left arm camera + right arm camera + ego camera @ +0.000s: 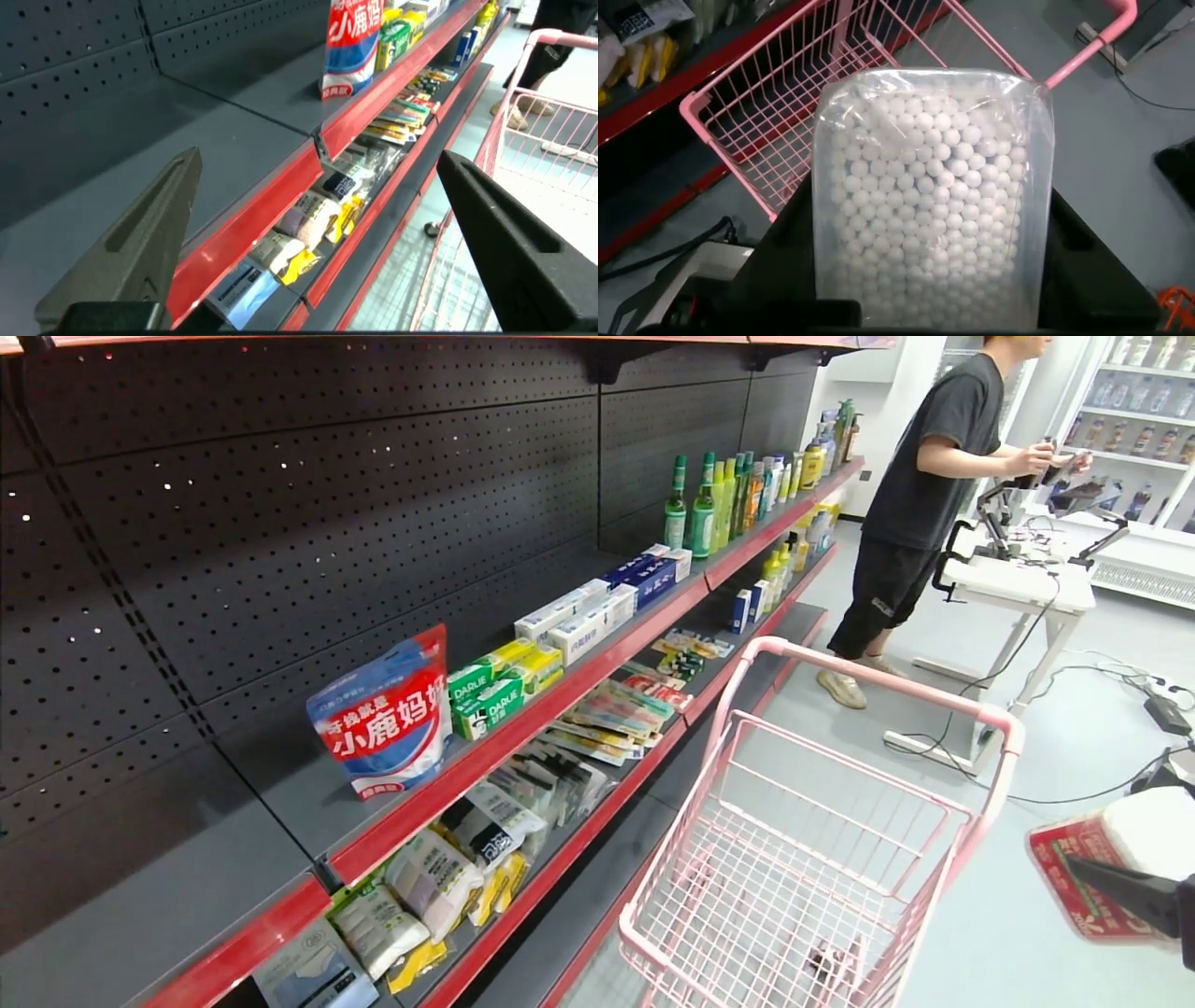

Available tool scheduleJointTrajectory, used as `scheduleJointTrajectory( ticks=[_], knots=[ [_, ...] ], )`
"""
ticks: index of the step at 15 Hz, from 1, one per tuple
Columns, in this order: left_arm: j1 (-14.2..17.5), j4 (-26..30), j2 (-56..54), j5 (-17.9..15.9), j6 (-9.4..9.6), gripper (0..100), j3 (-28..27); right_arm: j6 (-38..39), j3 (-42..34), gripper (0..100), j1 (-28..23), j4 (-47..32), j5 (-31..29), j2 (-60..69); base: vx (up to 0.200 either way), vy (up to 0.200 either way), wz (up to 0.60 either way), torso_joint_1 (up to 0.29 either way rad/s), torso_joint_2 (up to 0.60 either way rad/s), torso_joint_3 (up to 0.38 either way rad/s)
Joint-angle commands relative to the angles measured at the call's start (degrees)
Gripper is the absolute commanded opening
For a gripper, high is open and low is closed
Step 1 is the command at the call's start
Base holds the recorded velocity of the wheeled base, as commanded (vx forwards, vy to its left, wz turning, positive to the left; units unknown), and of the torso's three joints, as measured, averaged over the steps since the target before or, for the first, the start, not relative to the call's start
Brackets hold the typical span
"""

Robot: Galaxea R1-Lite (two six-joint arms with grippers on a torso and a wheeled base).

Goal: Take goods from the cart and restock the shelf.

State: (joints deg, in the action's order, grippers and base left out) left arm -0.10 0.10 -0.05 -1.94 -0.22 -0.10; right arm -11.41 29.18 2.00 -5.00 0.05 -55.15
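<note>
While the right gripper (934,266) clamps the bead pouch (929,168) out beyond the pink cart (1006,723), the shelf (280,784) lies well to its left, nearer the wide-open left gripper (318,163).

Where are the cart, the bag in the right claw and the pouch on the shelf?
cart (887,679), head view, on the pink handle bar.
bag (934,187), right wrist view, middle of its clear, bead-filled face.
pouch (387,719), head view, on the red band across its front.
</note>
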Motion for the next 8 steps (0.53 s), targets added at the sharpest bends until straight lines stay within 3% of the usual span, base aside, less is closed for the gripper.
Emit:
scheduleJointTrajectory(
  ticks=[1, 8],
  knots=[
    [0.0, 0.0, 0.0, 0.0, -0.04, 100, 0.0, 0.0, 0.0, 0, 0.0, 0.0, 0.0, -0.3, 0.000, 0.000, 0.00, 0.163, -0.35, -0.188],
    [0.0, 0.1, 0.0, 0.0, -0.04, 100, 0.0, 0.0, 0.1, 0, 0.2, 0.1, 0.0, -1.1, 0.000, 0.000, 0.00, 0.121, -0.25, -0.133]
  ],
)
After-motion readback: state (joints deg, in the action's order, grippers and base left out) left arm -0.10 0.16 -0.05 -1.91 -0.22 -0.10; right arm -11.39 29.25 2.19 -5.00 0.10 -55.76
